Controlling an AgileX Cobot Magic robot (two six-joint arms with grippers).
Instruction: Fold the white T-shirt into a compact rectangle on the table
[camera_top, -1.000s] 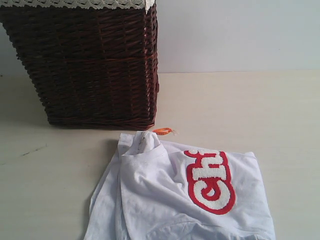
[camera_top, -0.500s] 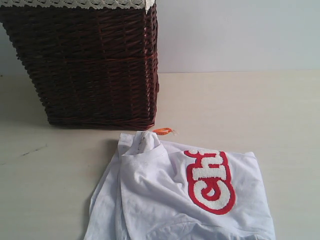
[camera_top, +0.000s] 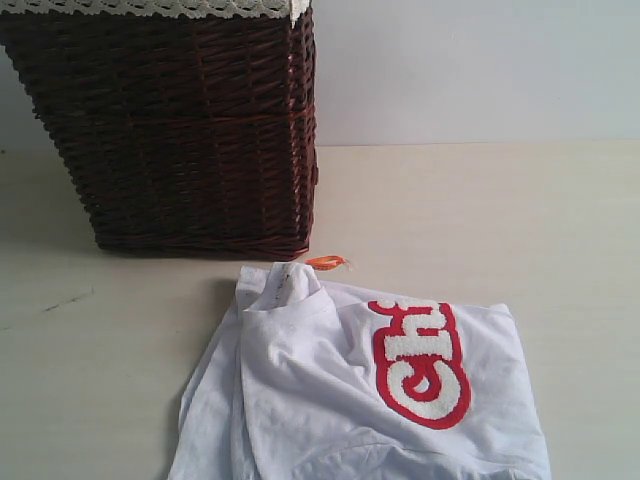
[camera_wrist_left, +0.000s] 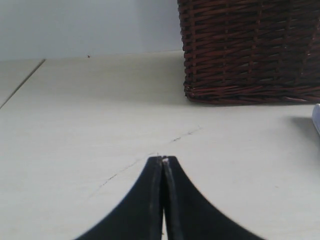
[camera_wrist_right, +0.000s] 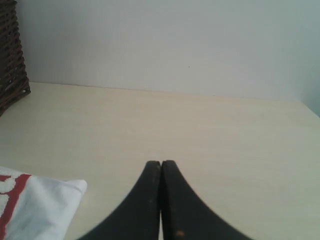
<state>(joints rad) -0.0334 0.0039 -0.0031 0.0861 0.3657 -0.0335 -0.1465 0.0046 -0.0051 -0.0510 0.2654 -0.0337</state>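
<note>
Nothing changed vs. the earlier frames: the white T-shirt (camera_top: 380, 400) lies crumpled at the near centre of the table (camera_top: 500, 220), its orange tag (camera_top: 326, 262) just beside the dark wicker basket (camera_top: 180, 130) at far left, while left gripper (camera_wrist_left: 163, 160) & right gripper (camera_wrist_right: 160, 164) are both clenched on nothing.

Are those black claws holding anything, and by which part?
Nothing is held. The left claw and the right claw are both shut and empty; the white T-shirt lies on the table, apart from them.
</note>
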